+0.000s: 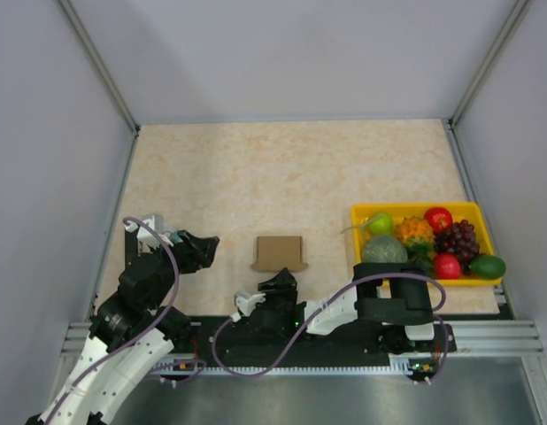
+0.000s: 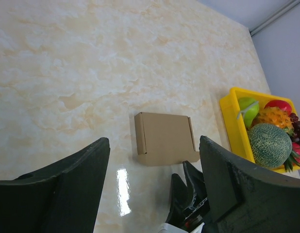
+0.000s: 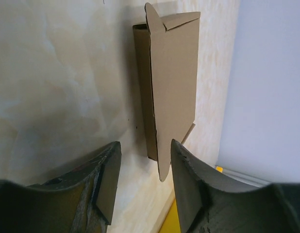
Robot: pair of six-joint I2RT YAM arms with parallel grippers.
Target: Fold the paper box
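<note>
One flat brown cardboard paper box (image 1: 279, 253), glossy marbled beige table (image 1: 256, 168)

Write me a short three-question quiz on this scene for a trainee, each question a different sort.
1. True or false: the paper box lies on the table, outside the yellow tray.
2. Fill in: the left gripper stands ___.
3. Which is closest to the paper box? A. left gripper B. right gripper C. yellow tray
Key: 1 true; 2 open; 3 B.

Black left gripper (image 1: 201, 250), purple cables (image 1: 174, 273)
</note>
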